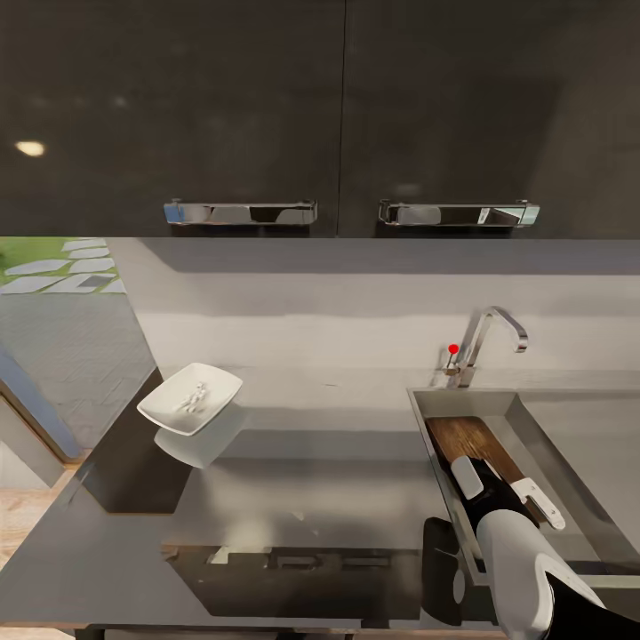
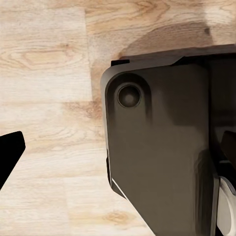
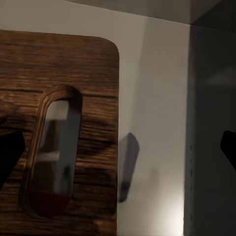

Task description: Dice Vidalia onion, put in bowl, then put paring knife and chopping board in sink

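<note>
Inside steel sink (image 1: 569, 444), grained wooden chopping board (image 1: 471, 442), slotted handle, right tool (image 1: 504, 487) spread

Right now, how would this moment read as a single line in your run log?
chopping board: in sink | right tool: open above board | bowl: on countertop, white bits inside | paring knife: unseen

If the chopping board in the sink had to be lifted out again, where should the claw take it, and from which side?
Probably at the slot handle hole near the rounded end of the chopping board, coming from above. The board lies in the sink against its left wall, so its long edges seem hard to reach; the slot gives a finger an edge to hook.
</note>
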You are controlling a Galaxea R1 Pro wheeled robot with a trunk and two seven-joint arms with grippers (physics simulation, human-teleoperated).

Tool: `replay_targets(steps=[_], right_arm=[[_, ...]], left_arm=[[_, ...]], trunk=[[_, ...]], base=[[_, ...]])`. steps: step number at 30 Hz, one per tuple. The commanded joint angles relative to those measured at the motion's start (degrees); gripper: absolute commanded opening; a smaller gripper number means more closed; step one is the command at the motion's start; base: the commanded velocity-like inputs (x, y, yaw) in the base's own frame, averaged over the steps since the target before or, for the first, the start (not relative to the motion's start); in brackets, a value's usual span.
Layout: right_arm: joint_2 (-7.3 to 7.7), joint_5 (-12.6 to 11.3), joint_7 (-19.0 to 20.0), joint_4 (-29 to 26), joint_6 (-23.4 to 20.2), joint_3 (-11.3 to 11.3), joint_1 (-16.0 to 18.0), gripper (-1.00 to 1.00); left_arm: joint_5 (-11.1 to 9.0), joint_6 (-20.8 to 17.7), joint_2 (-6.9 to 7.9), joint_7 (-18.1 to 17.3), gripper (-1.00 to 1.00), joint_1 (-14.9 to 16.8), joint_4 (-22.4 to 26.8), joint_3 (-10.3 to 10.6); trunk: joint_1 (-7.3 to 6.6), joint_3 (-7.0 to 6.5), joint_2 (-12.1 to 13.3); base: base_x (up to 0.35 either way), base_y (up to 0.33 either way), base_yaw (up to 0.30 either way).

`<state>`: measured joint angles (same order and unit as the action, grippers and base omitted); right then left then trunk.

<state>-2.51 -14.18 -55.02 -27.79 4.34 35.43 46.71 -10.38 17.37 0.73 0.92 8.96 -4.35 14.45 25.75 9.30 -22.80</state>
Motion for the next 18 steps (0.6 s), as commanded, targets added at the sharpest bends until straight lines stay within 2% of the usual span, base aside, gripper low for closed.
replay_targets(steps=[1,14,18], right_arm=[[-0.04,-0.32,0.0,-0.07,0.47,0.11,0.05,1.0],[-0.12,-0.37,-0.16,-1.32,0.34,-0.07,0.05,1.0],[-0.12,-0.29,-0.17,-4.11,-0.53,-0.27,0.05,1.0]], left_arm=[[-0.43,0.38,-0.03,0.05,1.0,0.09,-0.22,0.49],[-0.43,0.32,-0.03,0.05,1.0,0.09,-0.22,0.49],[-0.43,0.3,-0.03,0.05,1.0,0.09,-0.22,0.49]], trunk=[[0.03,0.12,-0.12],[0.03,0.12,-0.12],[0.03,0.12,-0.12]], base=[[0.0,0.0,0.0],[0.0,0.0,0.0],[0.0,0.0,0.0]])
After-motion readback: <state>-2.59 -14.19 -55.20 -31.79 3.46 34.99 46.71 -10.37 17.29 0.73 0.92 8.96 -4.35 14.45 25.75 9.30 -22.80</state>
